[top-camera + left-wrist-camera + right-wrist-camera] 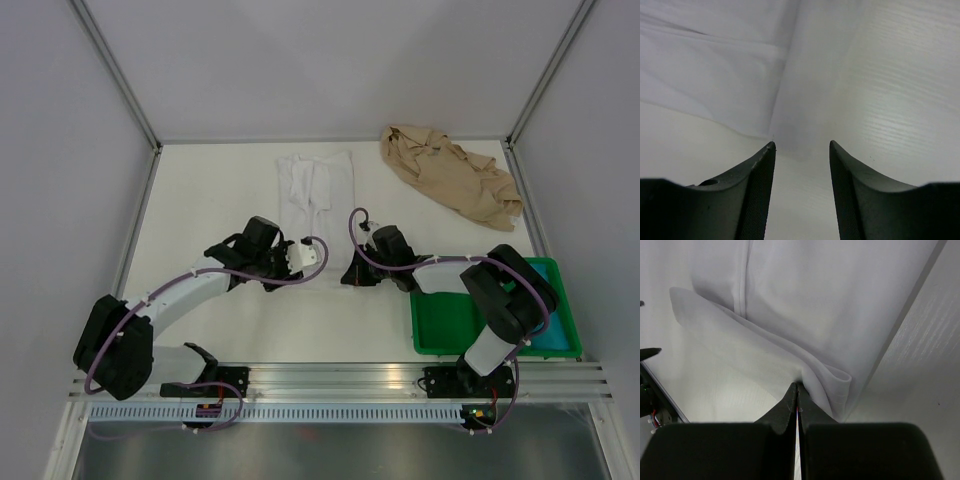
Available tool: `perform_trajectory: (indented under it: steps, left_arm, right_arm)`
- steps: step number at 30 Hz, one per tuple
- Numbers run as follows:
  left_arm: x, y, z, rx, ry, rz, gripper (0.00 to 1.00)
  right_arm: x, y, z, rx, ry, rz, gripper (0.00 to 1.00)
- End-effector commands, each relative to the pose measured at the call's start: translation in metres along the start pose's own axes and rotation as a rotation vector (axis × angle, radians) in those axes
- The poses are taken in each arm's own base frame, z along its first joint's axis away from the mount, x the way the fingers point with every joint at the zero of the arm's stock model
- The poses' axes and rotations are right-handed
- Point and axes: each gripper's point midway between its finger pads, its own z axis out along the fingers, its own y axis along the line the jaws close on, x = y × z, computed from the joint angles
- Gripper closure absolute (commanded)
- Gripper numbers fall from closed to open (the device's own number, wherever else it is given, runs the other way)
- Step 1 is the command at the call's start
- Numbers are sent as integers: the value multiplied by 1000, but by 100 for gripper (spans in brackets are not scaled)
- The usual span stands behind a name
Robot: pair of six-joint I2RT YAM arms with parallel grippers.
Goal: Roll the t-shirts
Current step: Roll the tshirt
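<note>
Fingers (757,195) of the left gripper (802,143) stand apart, low over the table (220,200), with nothing between them. The near hem of the white t-shirt (730,75) lies just ahead of their tips. The right gripper (798,386) has its fingers pressed together at the folded near corner of the same shirt. They appear to pinch a thin layer of the hem, though the wrist view is too close to be sure.

The white t-shirt, folded into a narrow strip, lies at the middle of the table and runs from near the far edge toward the two grippers. The tan t-shirt (450,175) is heaped at the far right corner, well apart from both. The green tray (440,325) sits at the near right edge.

The step in hand is judged to be the start of the roll at the strip's near end. Next, the left fingers would need to advance and close on their corner. Both hands could then turn the hem over evenly.
</note>
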Motion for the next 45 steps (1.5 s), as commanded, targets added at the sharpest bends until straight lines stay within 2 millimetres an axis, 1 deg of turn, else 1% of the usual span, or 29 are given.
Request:
perform_trajectory:
  steps: [1,2,4,5,7,9,10,13,15,17,24,27,28,30,31,33,34,36,37,38,41,43,44,45]
  left_arm:
    - [35,-22,0,94,105,258,47]
    - [42,-23,0,98,120,277,46]
    - [42,-24,1,107,112,317,44]
    - [43,-25,4,108,103,327,36]
    - [46,-26,8,110,103,348,36]
    - [47,-20,14,72,93,357,36]
    - [52,-19,17,55,103,357,37]
    - [46,-12,21,15,77,359,39]
    - [42,-13,21,25,62,359,40]
    - [43,-16,23,40,57,361,43]
    - [42,-17,30,44,39,376,47]
    - [43,-14,34,35,41,377,54]
    - [43,-13,34,30,45,383,58]
    - [44,-12,35,29,51,379,62]
    - [46,-12,35,27,60,380,66]
    - [50,-13,36,33,70,391,72]
    - [54,-16,38,42,80,390,79]
    - [56,-19,39,52,80,374,88]
    - [56,-22,40,65,71,366,95]
    - [54,-22,40,65,65,358,97]
    - [51,-22,39,64,52,322,98]
    - [46,-20,36,63,44,290,98]
    - [46,-19,35,65,41,279,98]
    - [45,-19,34,69,42,259,98]
  right_arm:
    - [5,-8,1,29,40,-21,100]
    - [5,-8,1,28,41,-23,100]
    - [7,-8,1,29,46,-19,100]
    - [6,-8,2,28,44,-20,100]
    - [8,-9,2,29,49,-14,100]
    - [6,-8,2,25,42,-14,100]
    - [5,-7,2,22,40,-16,100]
    - [3,-4,3,17,40,-21,100]
    - [2,-5,3,21,45,-25,100]
    - [3,-6,3,24,49,-25,100]
    - [7,-7,4,19,56,-24,100]
    - [5,-6,3,14,55,-26,100]
    - [5,-5,3,12,53,-30,100]
    - [3,-4,2,11,51,-36,100]
    - [2,-3,2,11,51,-42,100]
    - [0,0,2,1,56,-49,100]
    - [0,0,2,-1,58,-52,100]
    - [-1,3,2,-12,56,-59,99]
    - [0,4,1,-21,63,-57,99]
    - [-1,6,0,-27,62,-62,99]
    - [-4,15,-5,-64,56,-89,97]
    - [-10,23,-10,-93,42,-125,92]
    - [-17,29,-17,-106,18,-154,87]
    - [-21,33,-20,-114,1,-202,79]
